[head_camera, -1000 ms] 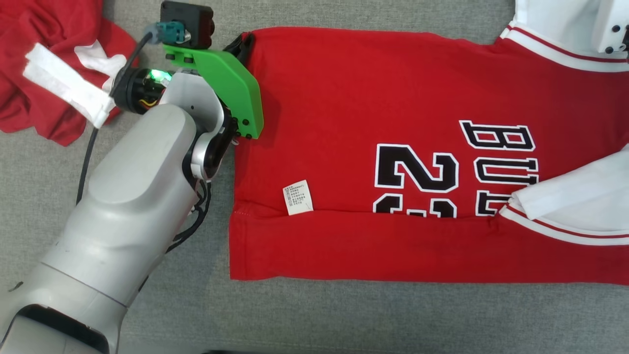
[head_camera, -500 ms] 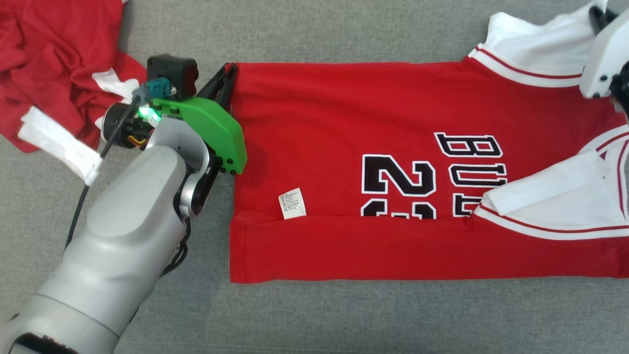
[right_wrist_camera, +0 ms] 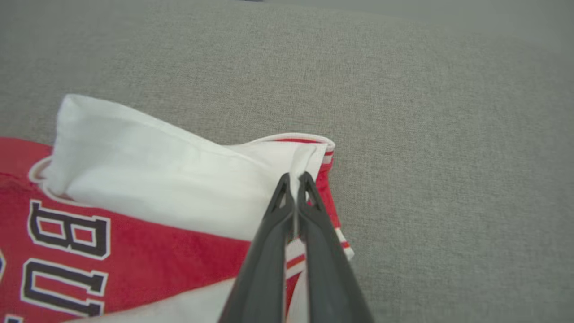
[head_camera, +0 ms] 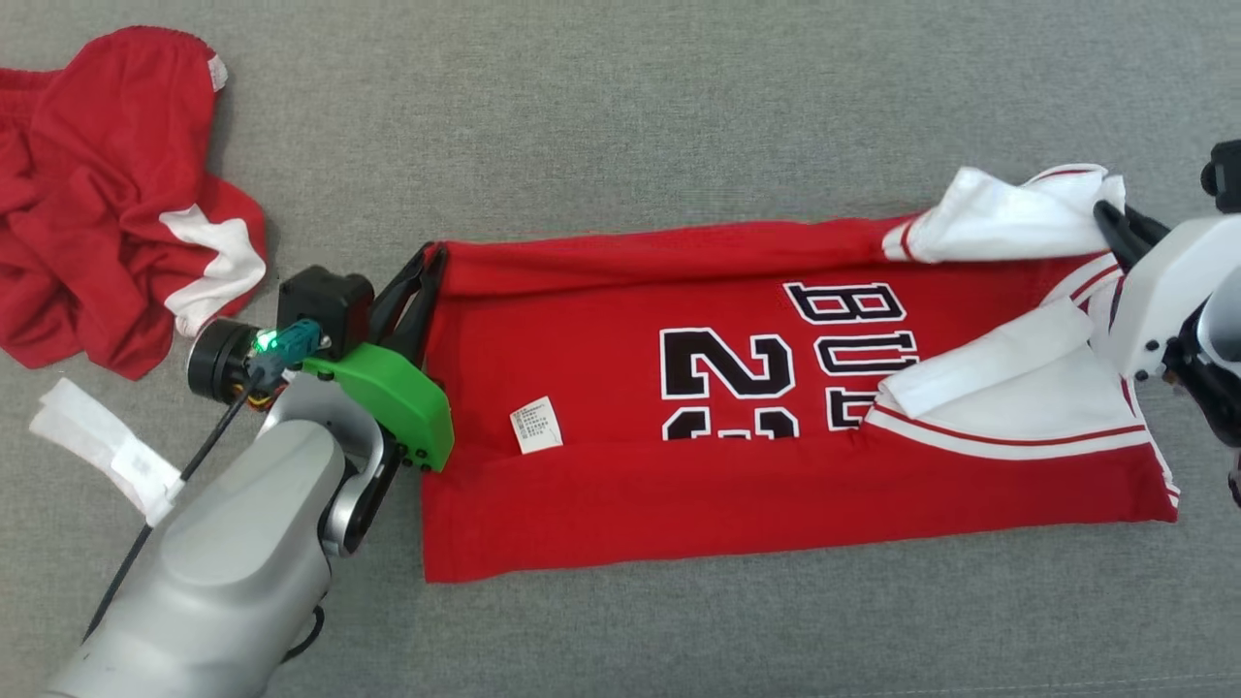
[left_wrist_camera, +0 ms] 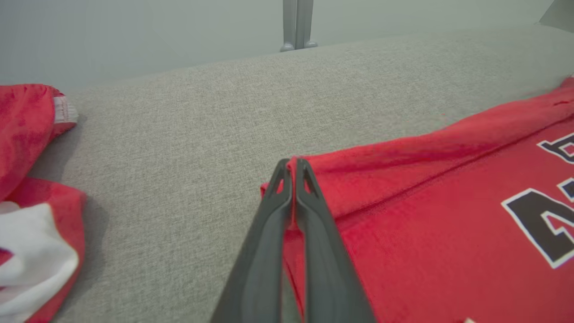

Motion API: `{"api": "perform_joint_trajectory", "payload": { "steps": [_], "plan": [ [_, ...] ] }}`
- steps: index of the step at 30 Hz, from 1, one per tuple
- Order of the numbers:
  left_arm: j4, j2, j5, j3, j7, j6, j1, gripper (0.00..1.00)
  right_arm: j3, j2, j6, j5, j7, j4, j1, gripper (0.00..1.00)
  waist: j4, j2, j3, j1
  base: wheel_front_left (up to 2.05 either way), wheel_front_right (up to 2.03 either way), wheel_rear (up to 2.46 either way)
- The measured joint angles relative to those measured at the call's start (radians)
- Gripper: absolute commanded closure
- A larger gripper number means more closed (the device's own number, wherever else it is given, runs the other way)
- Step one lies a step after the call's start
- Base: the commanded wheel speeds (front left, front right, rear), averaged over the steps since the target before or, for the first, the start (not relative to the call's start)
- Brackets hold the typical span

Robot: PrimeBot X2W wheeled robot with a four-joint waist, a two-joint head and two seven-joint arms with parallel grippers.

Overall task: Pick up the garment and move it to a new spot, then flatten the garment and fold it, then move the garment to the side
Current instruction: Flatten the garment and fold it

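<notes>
Across the middle of the grey-clothed tabletop (head_camera: 620, 116) lies the red jersey (head_camera: 679, 485), its length running from the left side toward the right edge, print and a white label (head_camera: 535, 425) facing up. Its near long edge is already turned over onto the body, covering the lower part of the numerals, so the fold looks partly done. The left end effector (head_camera: 427, 267) is clamped on the jersey's far hem corner; the left wrist view shows its tips (left_wrist_camera: 292, 168) pressed together with red cloth pinched between them. The right end effector (head_camera: 1107, 208) is likewise closed on the far shoulder, where the white sleeve (head_camera: 999, 218) bunches up, and the right wrist view shows the tips (right_wrist_camera: 294, 179) nipping white fabric beside the striped trim. Holding both far corners at once lets the arms carry that whole long edge evenly, probably to bring it toward the near edge for the second lengthwise fold; the far edge already looks rolled and slightly raised. A loose sleeve could drag or crease as the edge travels. Toward the left edge, well apart from the jersey, sit a crumpled red heap (head_camera: 97, 194) and a white strip (head_camera: 97, 446).
</notes>
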Motion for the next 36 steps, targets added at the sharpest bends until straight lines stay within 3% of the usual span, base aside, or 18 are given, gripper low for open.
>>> {"api": "perform_joint_trajectory", "payload": {
  "steps": [18, 19, 20, 21, 26, 31, 36],
  "plan": [
    [-0.060, 0.012, 0.017, 0.065, -0.035, 0.034, 0.209, 1.00, -0.061, 0.017, 0.000, 0.001, 0.052, -0.180, 0.294, 1.00, -0.036, 0.0000, -0.086, 0.0000, 0.00, 0.00, 0.00],
    [-0.059, 0.011, 0.017, 0.070, -0.035, 0.034, 0.218, 0.95, -0.063, 0.018, 0.000, -0.003, 0.056, -0.186, 0.306, 0.83, -0.036, 0.0000, -0.091, 0.0000, 0.00, 0.00, 0.00],
    [-0.053, 0.008, 0.016, 0.071, -0.035, 0.034, 0.227, 0.57, -0.066, 0.021, 0.000, -0.003, 0.063, -0.189, 0.318, 0.58, -0.036, 0.0000, -0.096, 0.0000, 0.00, 0.00, 0.00],
    [-0.047, 0.006, 0.014, 0.066, -0.035, 0.029, 0.238, 0.00, -0.068, 0.023, 0.000, -0.003, 0.069, -0.192, 0.330, 0.00, -0.036, 0.0000, -0.101, 0.0000, 0.00, 0.00, 0.00],
    [-0.075, -0.008, 0.002, 0.125, -0.035, 0.044, 0.280, 0.00, -0.084, 0.022, 0.000, -0.022, 0.084, -0.221, 0.375, 0.00, -0.033, 0.0000, -0.125, 0.0000, 0.00, 0.00, 0.00],
    [-0.224, -0.038, 0.053, 0.333, -0.036, 0.060, 0.367, 0.00, -0.137, 0.043, 0.000, -0.019, 0.103, -0.275, 0.402, 0.00, -0.025, 0.0000, -0.147, 0.0000, 0.00, 0.00, 0.00],
    [-0.357, -0.107, 0.154, 0.541, -0.036, 0.011, 0.478, 0.00, -0.211, 0.096, 0.000, -0.012, 0.147, -0.299, 0.399, 0.00, -0.014, 0.0000, -0.166, 0.0000, 0.00, 0.00, 0.00]
  ]
}}
